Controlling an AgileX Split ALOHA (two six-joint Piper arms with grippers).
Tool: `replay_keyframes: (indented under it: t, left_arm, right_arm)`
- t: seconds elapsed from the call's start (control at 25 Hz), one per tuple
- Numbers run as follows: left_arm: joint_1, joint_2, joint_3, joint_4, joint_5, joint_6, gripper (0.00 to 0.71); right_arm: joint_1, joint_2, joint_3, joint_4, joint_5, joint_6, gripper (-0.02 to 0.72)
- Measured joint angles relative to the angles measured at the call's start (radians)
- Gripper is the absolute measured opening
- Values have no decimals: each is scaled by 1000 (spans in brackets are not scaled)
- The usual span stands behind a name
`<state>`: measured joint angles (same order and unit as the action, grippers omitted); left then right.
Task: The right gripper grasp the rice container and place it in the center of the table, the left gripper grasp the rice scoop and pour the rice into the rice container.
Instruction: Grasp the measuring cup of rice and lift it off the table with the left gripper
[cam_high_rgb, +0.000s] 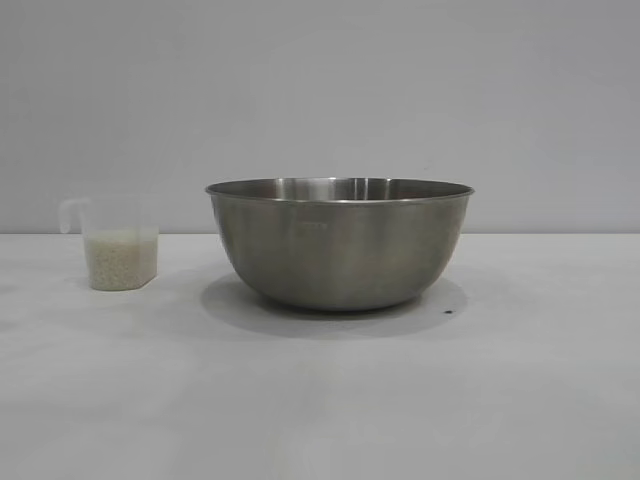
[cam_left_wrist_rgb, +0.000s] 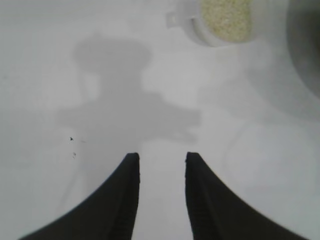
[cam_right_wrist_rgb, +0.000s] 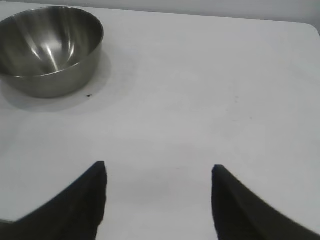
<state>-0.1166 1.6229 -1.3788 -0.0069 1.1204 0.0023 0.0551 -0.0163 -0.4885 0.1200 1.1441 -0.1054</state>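
Both grippers, left (cam_left_wrist_rgb: 161, 159) and right (cam_right_wrist_rgb: 159, 170), gape empty, well apart from rice scoop (cam_left_wrist_rgb: 220, 20) and rice container (cam_right_wrist_rgb: 47, 47).

Left hand (cam_left_wrist_rgb: 161, 162) narrowly parted, empty; right hand (cam_right_wrist_rgb: 159, 172) wide, empty.

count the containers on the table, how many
2: the rice container, a big steel bowl at the middle of the table, and the rice scoop, a small clear cup holding rice, standing apart at its left.

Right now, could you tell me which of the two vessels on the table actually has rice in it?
The rice scoop, the small translucent handled cup, holds the rice; the large steel rice container beside it is empty inside.
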Motion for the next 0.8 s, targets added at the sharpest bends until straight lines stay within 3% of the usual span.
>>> replay_keyframes:
  t: [0.32,0.8]
  left_arm:
    - [0,0,0,-26,-35,20,210]
    - [0,0,2,-29,-219,26,210]
  right_arm:
    - [0,0,0,0,0,0,443]
    - [0,0,0,0,-2,0,443]
